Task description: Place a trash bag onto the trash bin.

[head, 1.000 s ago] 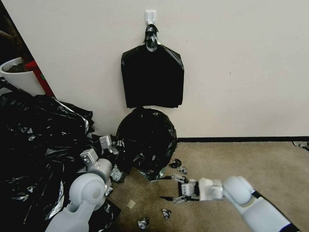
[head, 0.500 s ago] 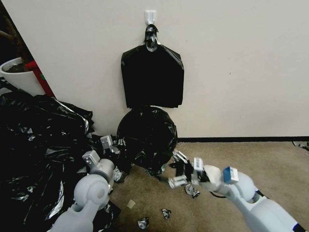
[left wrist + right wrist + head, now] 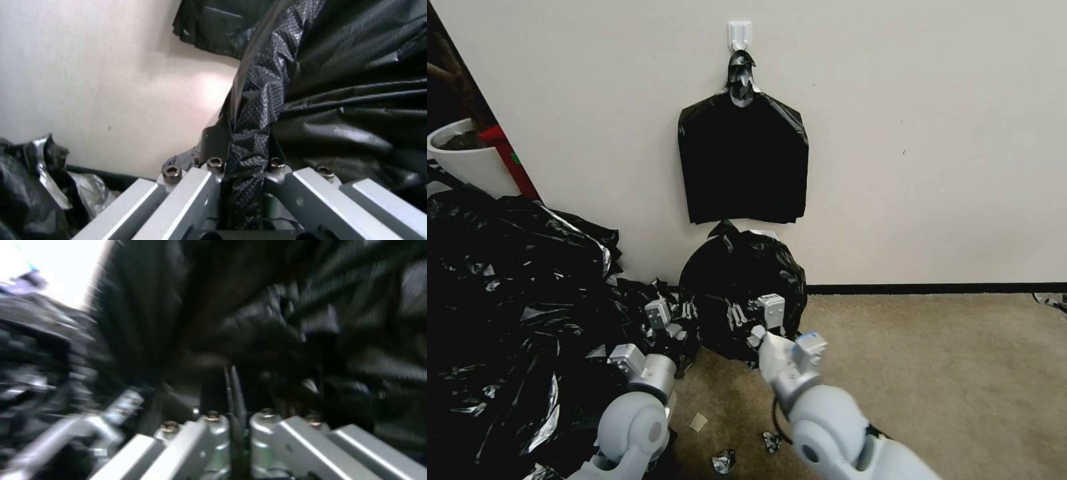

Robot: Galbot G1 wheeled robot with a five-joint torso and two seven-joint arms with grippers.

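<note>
1. Black film is pinched in the left gripper [image 3: 242,173], clamped on a fold of the trash bag [image 3: 737,293].
2. Right gripper [image 3: 747,320] is against the bag's front; its fingers look closed, grip unclear.
3. The bag drapes the trash bin [image 3: 764,234] at the wall.
4. Light, slippery, tear-prone: take the hem.
5. A second ago the right gripper hovered low over the carpet [image 3: 934,373]; it has since risen to the bag.

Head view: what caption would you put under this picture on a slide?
The left gripper, with the right at the bag's front, grips the black trash bag draped over the trash bin against the wall.
</note>
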